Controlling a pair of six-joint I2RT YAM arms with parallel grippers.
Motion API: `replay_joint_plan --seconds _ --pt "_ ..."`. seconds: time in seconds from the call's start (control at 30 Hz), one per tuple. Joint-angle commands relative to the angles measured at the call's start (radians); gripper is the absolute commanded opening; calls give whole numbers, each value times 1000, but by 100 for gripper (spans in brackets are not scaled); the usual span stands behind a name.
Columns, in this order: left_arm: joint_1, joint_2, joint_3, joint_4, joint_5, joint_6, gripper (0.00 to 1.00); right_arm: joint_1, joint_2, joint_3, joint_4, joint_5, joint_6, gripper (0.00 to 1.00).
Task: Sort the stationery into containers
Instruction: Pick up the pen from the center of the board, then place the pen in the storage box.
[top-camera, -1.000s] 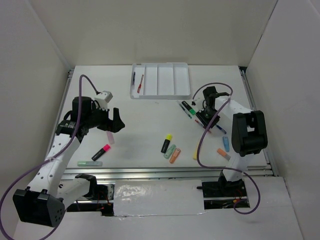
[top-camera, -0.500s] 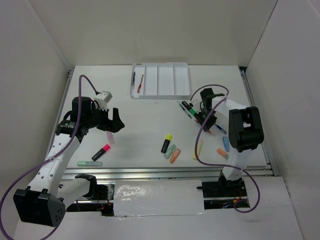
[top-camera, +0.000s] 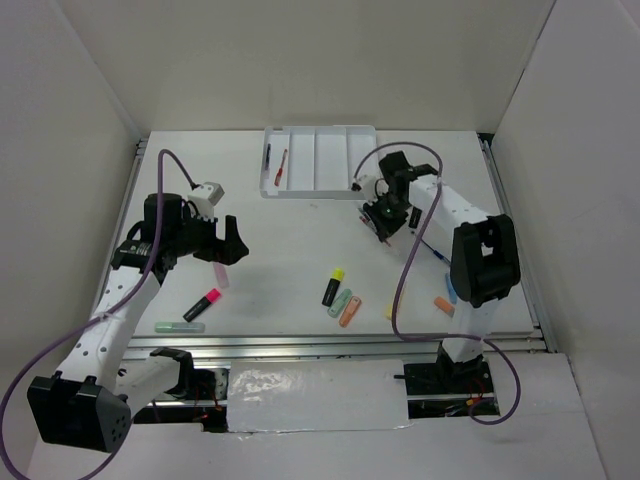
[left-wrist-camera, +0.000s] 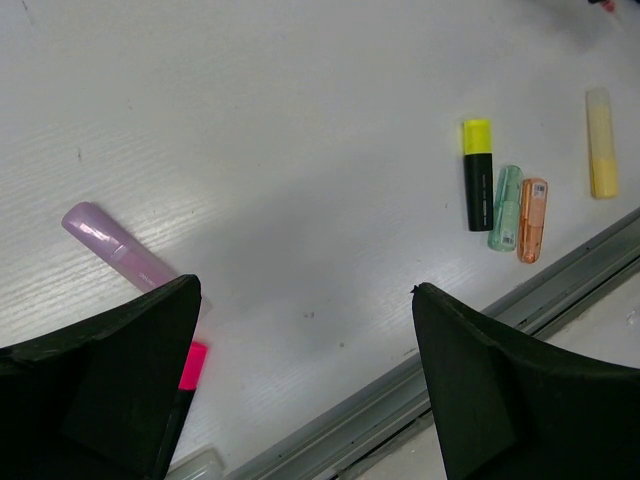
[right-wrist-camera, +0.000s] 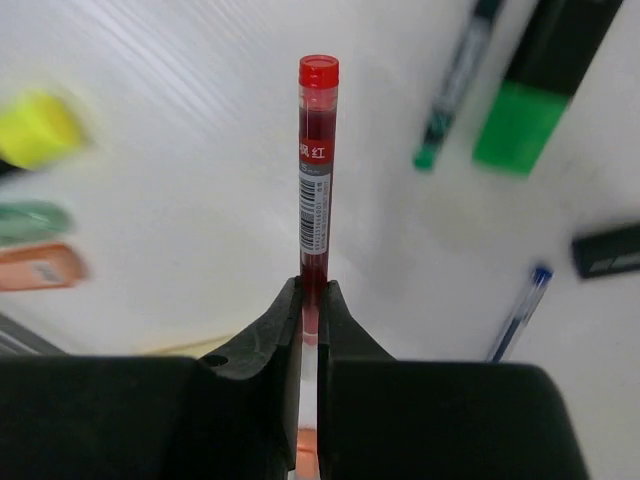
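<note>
Pinching a red pen (right-wrist-camera: 317, 170) by one end, the right arm's fingers (right-wrist-camera: 262, 340) are clamped tight on it, over the tabletop (top-camera: 290, 250) just beside the near right corner of the white tray (top-camera: 320, 192). The left arm's fingers (left-wrist-camera: 110, 380) gape wide with nothing between them, above a pale pink marker (left-wrist-camera: 120, 250) lying well apart from the tray.
</note>
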Motion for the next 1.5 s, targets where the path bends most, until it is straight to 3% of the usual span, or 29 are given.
replay_joint_plan --seconds 0.0,0.13,0.3,0.47,0.67,1.1,1.47 --pt "7 9 0 31 28 7 99 58 -87 213 -67 -180 65 0" --pt "13 21 5 36 39 4 99 113 -46 350 68 -318 210 0" --pt "47 44 34 45 23 -3 99 165 112 505 386 -353 447 0" --pt "89 70 43 57 22 -4 99 205 340 707 585 -330 595 0" --pt "136 114 25 69 48 -10 99 205 509 764 858 -281 760 0" --pt "217 171 1 71 131 -33 99 218 716 907 1027 -226 860 0" --pt "221 208 4 82 142 -43 99 216 779 1003 1023 -211 909 2"
